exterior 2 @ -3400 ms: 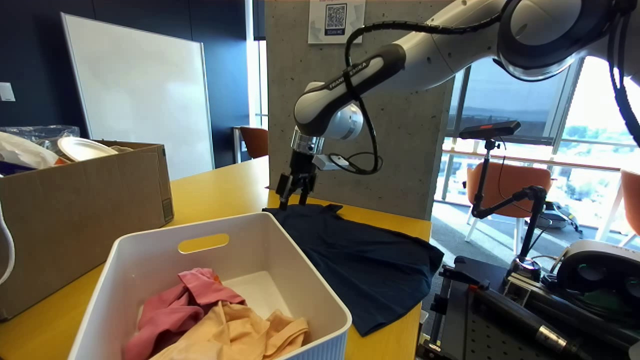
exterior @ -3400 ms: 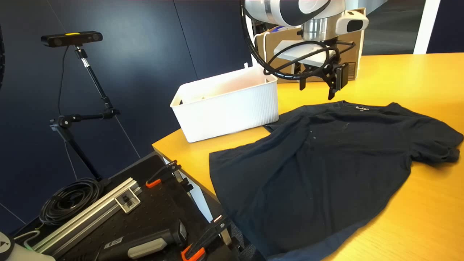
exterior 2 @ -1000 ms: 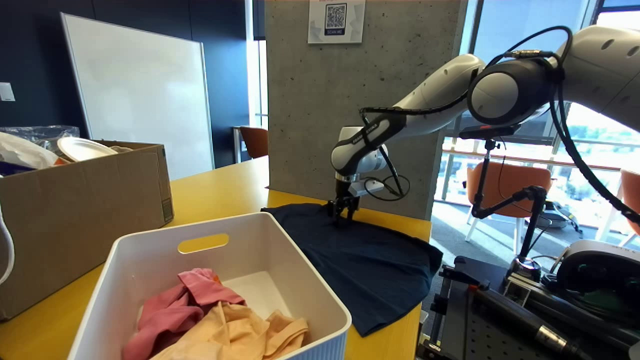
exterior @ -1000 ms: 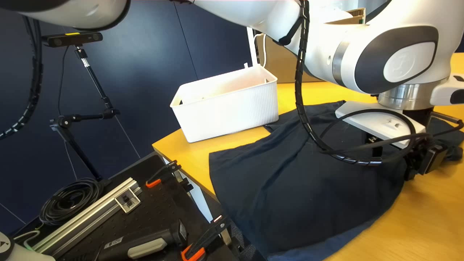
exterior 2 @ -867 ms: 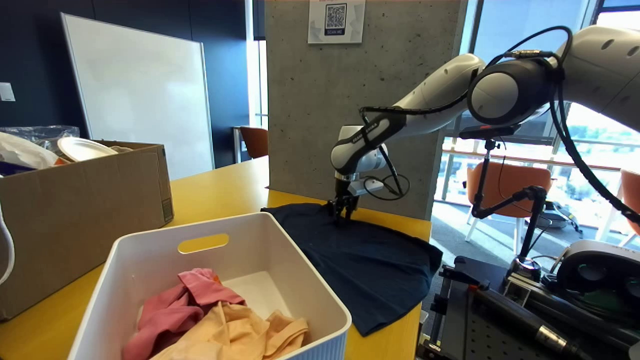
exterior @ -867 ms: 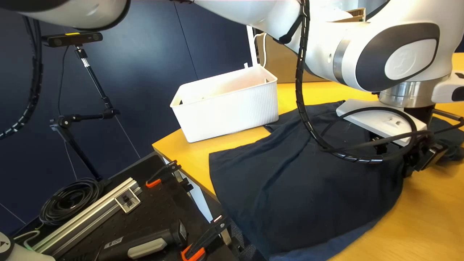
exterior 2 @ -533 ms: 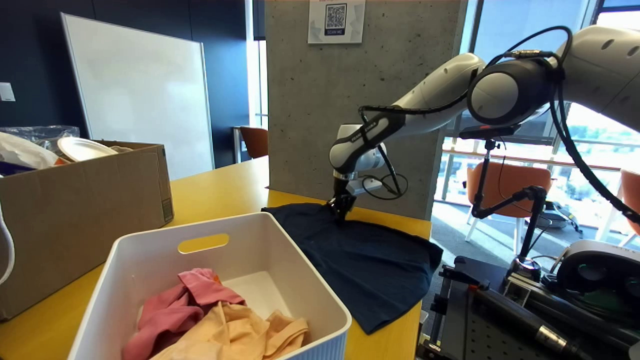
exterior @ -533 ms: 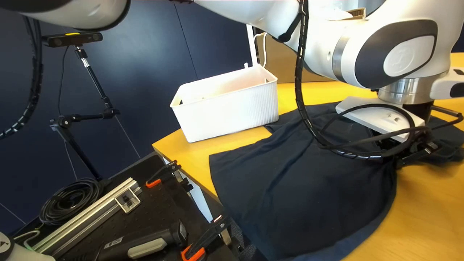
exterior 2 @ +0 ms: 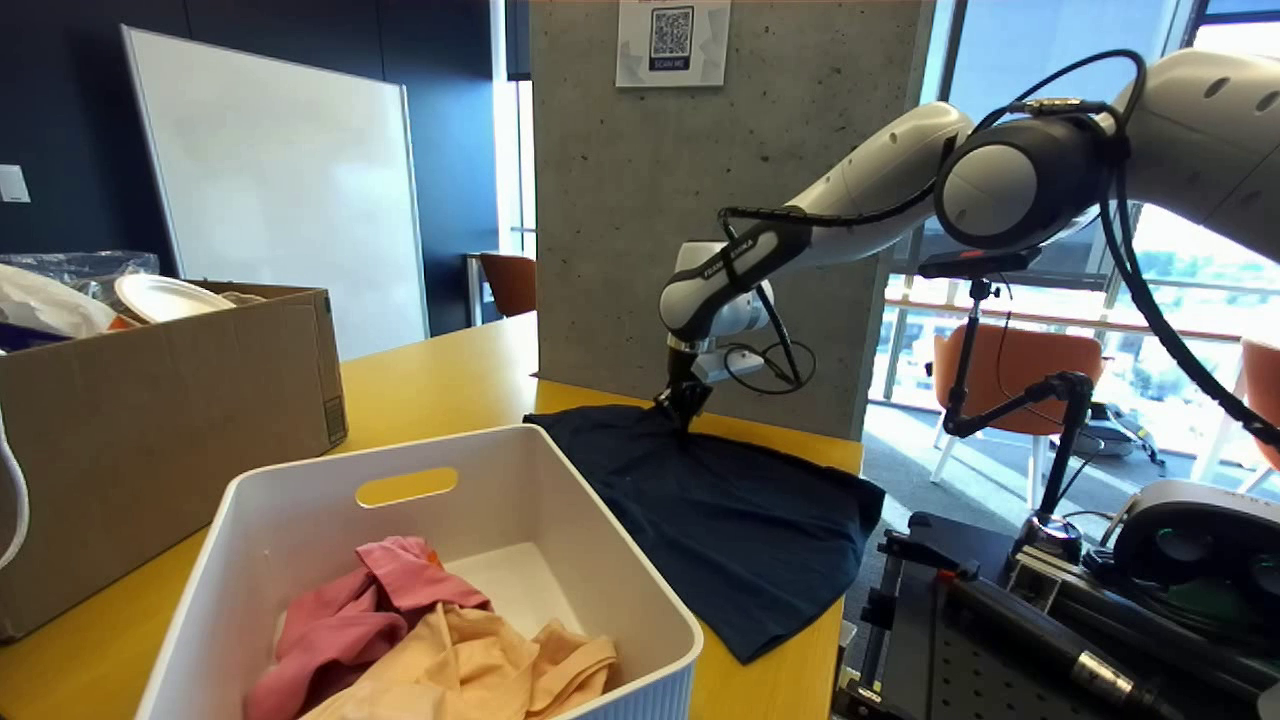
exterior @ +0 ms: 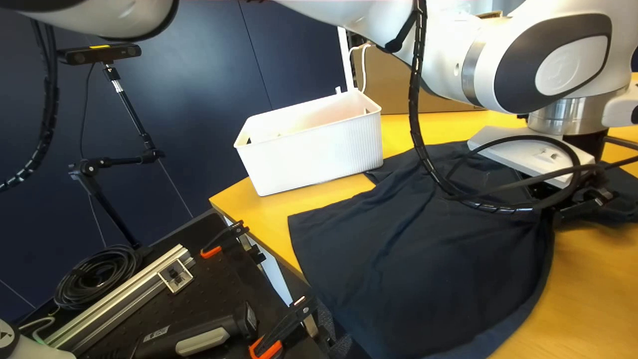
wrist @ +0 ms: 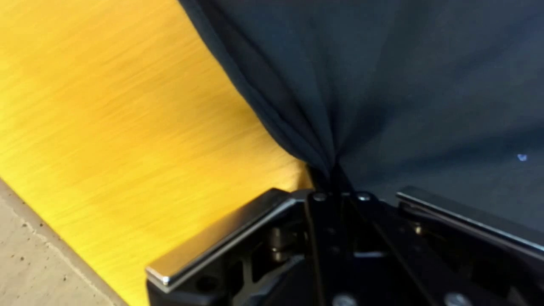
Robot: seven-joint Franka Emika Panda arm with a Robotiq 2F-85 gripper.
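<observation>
While the dark shirt [exterior: 413, 279] is spread over the grained yellow table [wrist: 140, 140] beside a ribbed white bin [exterior: 319, 154], its edge is pinched into fanning folds by the tightly closed 2-fingered gripper [wrist: 330, 182].

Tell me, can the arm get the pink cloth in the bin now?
Probably not yet: its fingers are shut on the shirt, and a wall of the bin stands between them and the pink cloth. The top is open, though, so if they let go, the arm might come in from above.
</observation>
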